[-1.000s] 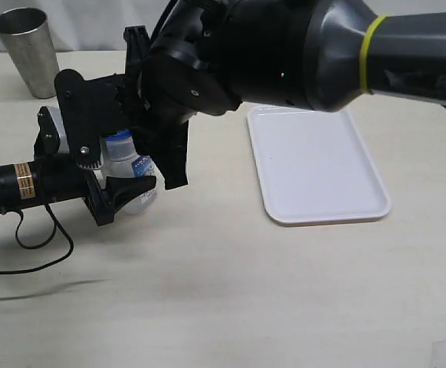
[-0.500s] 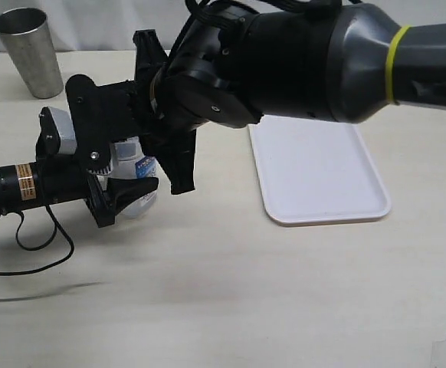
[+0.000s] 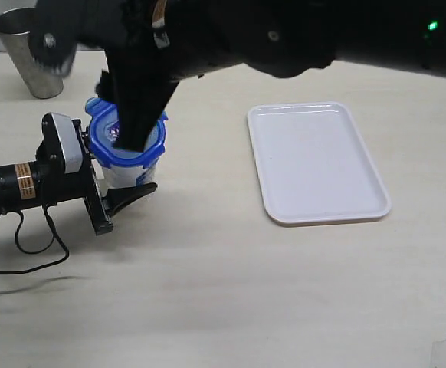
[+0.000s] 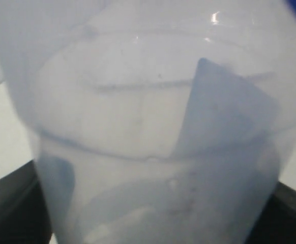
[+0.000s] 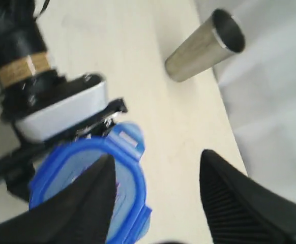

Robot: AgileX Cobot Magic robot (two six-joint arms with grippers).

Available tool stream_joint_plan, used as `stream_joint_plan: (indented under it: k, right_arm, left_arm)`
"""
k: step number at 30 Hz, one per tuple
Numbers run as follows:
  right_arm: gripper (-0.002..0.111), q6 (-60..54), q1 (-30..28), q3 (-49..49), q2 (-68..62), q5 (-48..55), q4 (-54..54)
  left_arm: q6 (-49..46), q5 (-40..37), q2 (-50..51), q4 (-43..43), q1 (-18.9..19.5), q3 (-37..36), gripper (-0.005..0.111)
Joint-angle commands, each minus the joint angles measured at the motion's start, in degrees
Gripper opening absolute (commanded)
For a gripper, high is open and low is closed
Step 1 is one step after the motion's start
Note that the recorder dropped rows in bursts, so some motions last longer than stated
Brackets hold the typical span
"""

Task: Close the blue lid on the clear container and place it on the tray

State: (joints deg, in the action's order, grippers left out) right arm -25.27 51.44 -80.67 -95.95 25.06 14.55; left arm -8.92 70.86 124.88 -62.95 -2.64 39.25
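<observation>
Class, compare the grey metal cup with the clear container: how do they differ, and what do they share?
The metal cup is opaque grey; the clear container is see-through. The metal cup's top is open; the clear container carries the blue lid. The metal cup stands free; the clear container sits between the fingers of the left gripper. Both are upright.

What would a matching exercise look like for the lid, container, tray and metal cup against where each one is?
1 blue lid
2 clear container
3 tray
4 metal cup

A far left of the table
B on top of the clear container
C gripped by the left hand
D flat on the table at the right

Pairs: 1-B, 2-C, 3-D, 4-A
</observation>
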Motion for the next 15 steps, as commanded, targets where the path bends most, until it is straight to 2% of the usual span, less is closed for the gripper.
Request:
stream_joint_plan:
  k: [1,4,8,10,15]
  right_arm:
    - [0.049,19.69,-2.72,-2.60,2.08,-0.01,-0.33]
    - [0.049,23.83,-4.99,-6.23,1.36,7.24,-0.42]
    - [0.049,22.71,-7.91,-9.42,-0.65,14.38,-4.54]
    - [0.049,17.00,-9.11,-9.96,-1.45,16.49,-10.01]
    - [0.049,-4.45,-12.60,-10.05,-4.26,22.86,-34.33]
  left_arm:
    - [-2.98,-0.89,-0.25,2.08,-0.08,-0.17,0.000]
    - [-2.98,-0.89,-0.25,2.08,-0.08,-0.17,0.000]
    - [-2.98,-0.89,-0.25,0.67,-0.08,-0.17,0.000]
    - [-2.98,-0.89,-0.25,0.62,-0.08,-0.17,0.000]
    - [-2.98,-0.89,-0.25,0.49,-0.08,-0.17,0.000]
